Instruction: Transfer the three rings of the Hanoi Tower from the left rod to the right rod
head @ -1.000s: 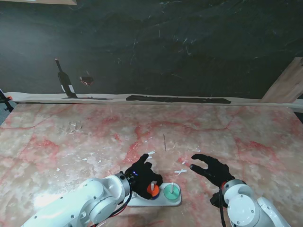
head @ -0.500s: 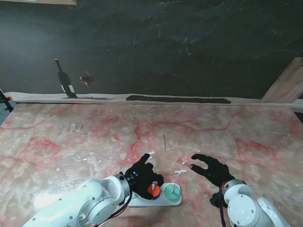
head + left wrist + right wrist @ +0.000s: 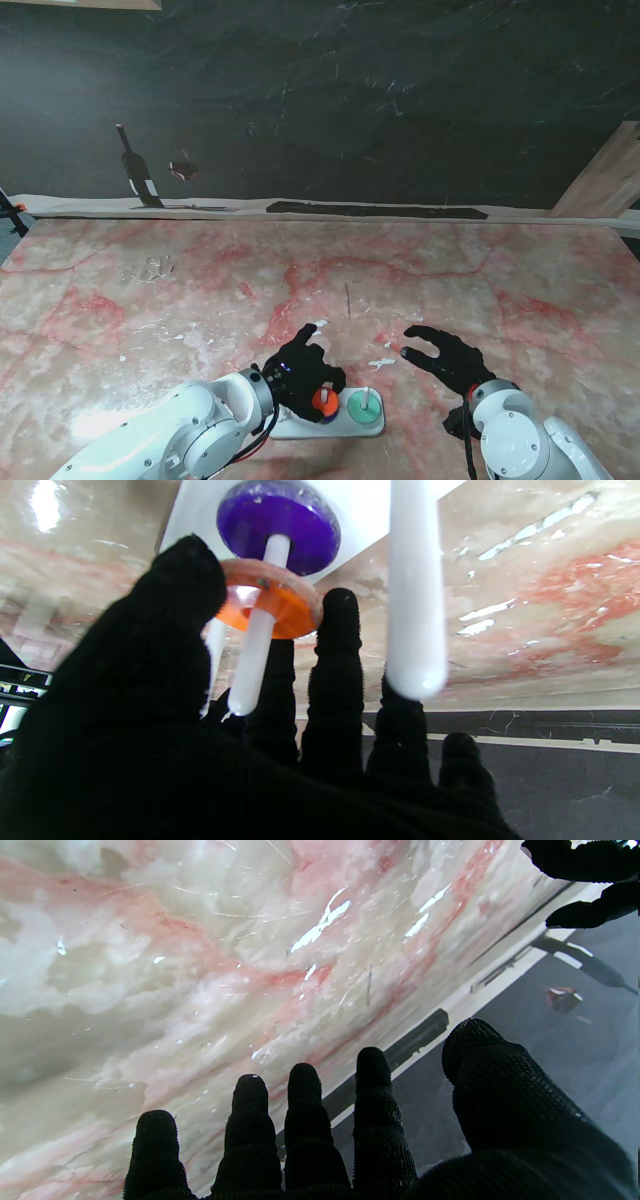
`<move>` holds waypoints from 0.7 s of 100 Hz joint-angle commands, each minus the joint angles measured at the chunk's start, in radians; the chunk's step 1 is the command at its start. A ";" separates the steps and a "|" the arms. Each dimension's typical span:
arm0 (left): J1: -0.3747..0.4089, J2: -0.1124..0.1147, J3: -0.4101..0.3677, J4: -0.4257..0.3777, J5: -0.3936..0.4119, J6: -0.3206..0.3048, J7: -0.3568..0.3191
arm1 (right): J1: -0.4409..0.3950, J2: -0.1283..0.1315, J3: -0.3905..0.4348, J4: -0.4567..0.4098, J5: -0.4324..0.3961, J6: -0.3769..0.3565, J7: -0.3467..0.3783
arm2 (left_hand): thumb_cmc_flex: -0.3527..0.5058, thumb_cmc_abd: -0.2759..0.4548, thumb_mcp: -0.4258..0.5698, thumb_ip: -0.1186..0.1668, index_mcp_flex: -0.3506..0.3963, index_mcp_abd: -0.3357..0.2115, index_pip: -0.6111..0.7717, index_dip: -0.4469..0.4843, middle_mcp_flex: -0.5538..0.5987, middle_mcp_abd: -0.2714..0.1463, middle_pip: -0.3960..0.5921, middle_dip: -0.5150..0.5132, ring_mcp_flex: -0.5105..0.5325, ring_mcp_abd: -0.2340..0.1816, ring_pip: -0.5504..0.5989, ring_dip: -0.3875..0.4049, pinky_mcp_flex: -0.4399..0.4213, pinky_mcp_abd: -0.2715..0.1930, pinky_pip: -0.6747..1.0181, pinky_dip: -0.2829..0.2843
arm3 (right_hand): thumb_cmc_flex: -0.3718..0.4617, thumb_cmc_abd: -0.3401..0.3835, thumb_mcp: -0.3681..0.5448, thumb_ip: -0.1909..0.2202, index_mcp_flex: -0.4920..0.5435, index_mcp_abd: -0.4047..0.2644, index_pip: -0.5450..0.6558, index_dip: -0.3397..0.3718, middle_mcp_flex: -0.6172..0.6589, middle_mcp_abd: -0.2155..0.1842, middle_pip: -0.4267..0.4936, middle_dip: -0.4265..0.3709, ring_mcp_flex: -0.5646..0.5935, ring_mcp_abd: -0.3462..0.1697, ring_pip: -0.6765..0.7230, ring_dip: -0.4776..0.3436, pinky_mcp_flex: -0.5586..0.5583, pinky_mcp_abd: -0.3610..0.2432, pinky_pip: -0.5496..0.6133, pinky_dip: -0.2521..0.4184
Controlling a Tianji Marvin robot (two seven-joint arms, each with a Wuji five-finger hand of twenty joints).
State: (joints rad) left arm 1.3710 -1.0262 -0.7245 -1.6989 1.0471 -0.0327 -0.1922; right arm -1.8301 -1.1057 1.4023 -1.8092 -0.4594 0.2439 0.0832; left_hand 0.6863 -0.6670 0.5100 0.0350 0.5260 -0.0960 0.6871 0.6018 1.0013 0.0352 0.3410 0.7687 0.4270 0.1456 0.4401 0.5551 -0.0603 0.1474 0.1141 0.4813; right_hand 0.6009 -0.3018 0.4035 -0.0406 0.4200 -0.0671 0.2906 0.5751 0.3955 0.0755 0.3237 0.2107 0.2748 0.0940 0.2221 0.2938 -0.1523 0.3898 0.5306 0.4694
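Orange ring [image 3: 270,605]: held part-way up the middle rod [image 3: 255,630], clear of the purple ring [image 3: 279,526], which lies flat on the white base [image 3: 360,510] at the foot of that rod.
Green ring [image 3: 363,405]: seen in the stand's view lying at the foot of the rod on the right end of the base.
Left hand [image 3: 300,370]: clamped on the orange ring, with the thumb [image 3: 185,580] against one edge and a fingertip [image 3: 340,610] against the opposite edge.
Right hand [image 3: 445,358]: spread apart over bare table, holding nothing, well to the right of the base.
Handling: the ring is judged light, rigid and smooth plastic, likely slippery under a gloved pinch; no fragility is suggested.
Hold: opposite points of the rim are judged the best place, so that the centre hole is left free around the rod.
Ring attitude: its flat faces are slightly tilted against the rod, so binding on the rod is a risk if it is raised crooked.
Long axis: the rods are upright from the base, their rounded tips pointing away from the table; the ring's hole axis is meant to follow that line.
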 commanded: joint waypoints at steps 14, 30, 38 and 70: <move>0.001 0.001 -0.006 -0.021 -0.009 -0.012 -0.025 | -0.004 -0.003 -0.003 0.000 0.002 -0.002 0.003 | 0.079 0.032 0.164 0.027 0.063 -0.011 0.088 -0.008 0.073 -0.081 0.012 0.044 0.029 -0.013 0.021 0.014 -0.020 0.011 0.015 0.035 | -0.010 0.017 -0.023 0.015 -0.036 0.008 -0.011 -0.005 -0.041 -0.001 -0.001 -0.004 -0.017 0.001 0.007 0.008 -0.008 0.004 0.016 0.020; -0.003 0.003 -0.011 -0.038 -0.013 -0.022 -0.051 | -0.003 -0.002 -0.003 0.000 0.004 -0.002 0.005 | 0.075 0.036 0.163 0.030 0.062 -0.007 0.084 -0.014 0.072 -0.080 0.013 0.050 0.036 -0.016 0.024 0.017 -0.022 0.013 0.021 0.046 | -0.009 0.016 -0.023 0.015 -0.036 0.009 -0.011 -0.005 -0.040 0.000 -0.001 -0.004 -0.017 0.000 0.008 0.008 -0.008 0.005 0.018 0.018; -0.005 0.004 -0.013 -0.048 -0.013 -0.025 -0.064 | -0.003 -0.002 -0.003 -0.001 0.006 0.000 0.006 | 0.072 0.037 0.162 0.031 0.061 -0.006 0.081 -0.017 0.071 -0.082 0.014 0.051 0.041 -0.017 0.026 0.019 -0.022 0.013 0.023 0.051 | -0.010 0.016 -0.024 0.015 -0.035 0.007 -0.011 -0.005 -0.040 0.000 -0.001 -0.004 -0.017 0.001 0.008 0.008 -0.008 0.006 0.019 0.017; -0.016 0.009 -0.024 -0.078 -0.035 -0.032 -0.122 | -0.005 -0.003 -0.002 -0.004 0.011 0.006 0.008 | 0.066 0.051 0.154 0.040 0.056 0.002 0.068 -0.019 0.053 -0.074 0.018 0.043 0.046 -0.012 0.025 0.023 -0.022 0.014 0.032 0.069 | -0.010 0.019 -0.023 0.015 -0.038 0.008 -0.012 -0.006 -0.041 0.001 -0.001 -0.004 -0.019 0.001 0.009 0.008 -0.008 0.007 0.023 0.012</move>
State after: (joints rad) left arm 1.3622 -1.0196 -0.7454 -1.7648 1.0213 -0.0609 -0.3057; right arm -1.8285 -1.1057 1.4020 -1.8086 -0.4497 0.2478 0.0882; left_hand 0.6863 -0.6671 0.5100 0.0349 0.5260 -0.0857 0.6964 0.5788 1.0019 0.0355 0.3399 0.7895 0.4487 0.1355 0.4468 0.5661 -0.0699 0.1475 0.1404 0.5300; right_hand 0.6008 -0.3018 0.4035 -0.0406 0.4198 -0.0671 0.2906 0.5751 0.3856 0.0765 0.3241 0.2107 0.2748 0.0941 0.2237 0.2938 -0.1523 0.3898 0.5306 0.4694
